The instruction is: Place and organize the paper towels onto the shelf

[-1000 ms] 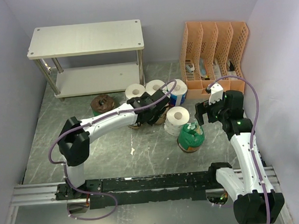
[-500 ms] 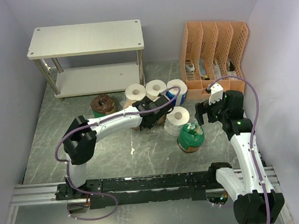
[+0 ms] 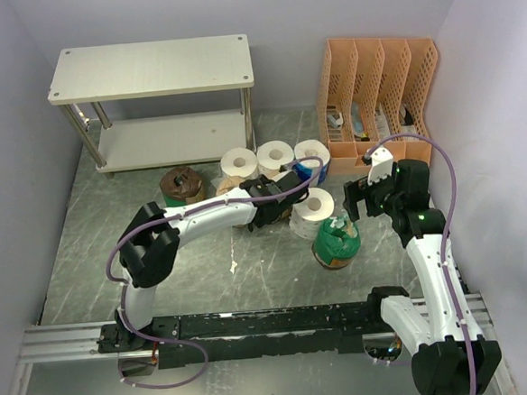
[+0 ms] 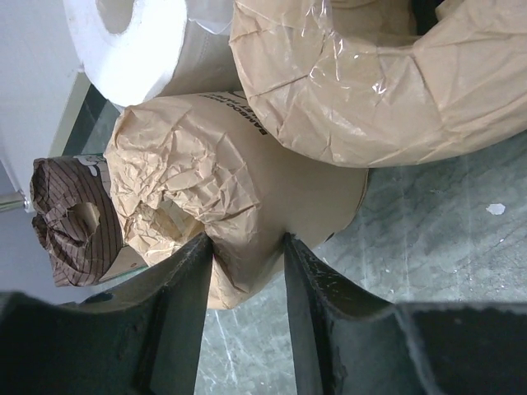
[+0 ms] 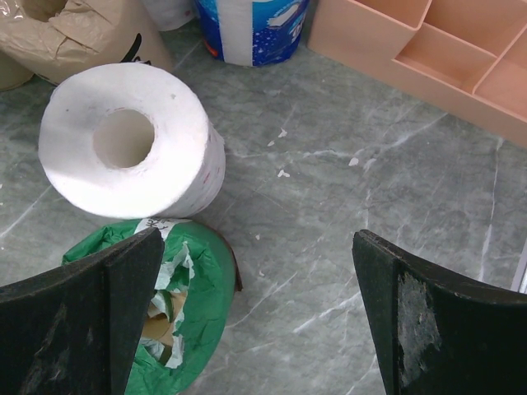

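Note:
My left gripper (image 4: 245, 247) is shut on the wall of a tan paper-wrapped roll (image 4: 247, 173) that stands upright, one finger at its crumpled open end. A second tan roll (image 4: 370, 82), a white roll (image 4: 140, 41) and a brown striped roll (image 4: 70, 222) crowd round it. From above, the left gripper (image 3: 277, 196) sits among the paper towels in front of the shelf (image 3: 150, 68), whose two boards are bare. My right gripper (image 5: 257, 247) hangs open over bare floor, beside a green-wrapped roll (image 5: 177, 313) and a white roll (image 5: 132, 140).
An orange slotted organizer (image 3: 382, 85) stands at the back right. Two white rolls (image 3: 238, 160) and a blue-printed roll (image 3: 315, 160) line up behind my left gripper. The brown roll (image 3: 181, 183) stands in front of the middle of the shelf. Walls close in on both sides.
My left arm has reached further right into the cluster of rolls, and its jaws have closed onto the tan roll. The right arm has not moved.

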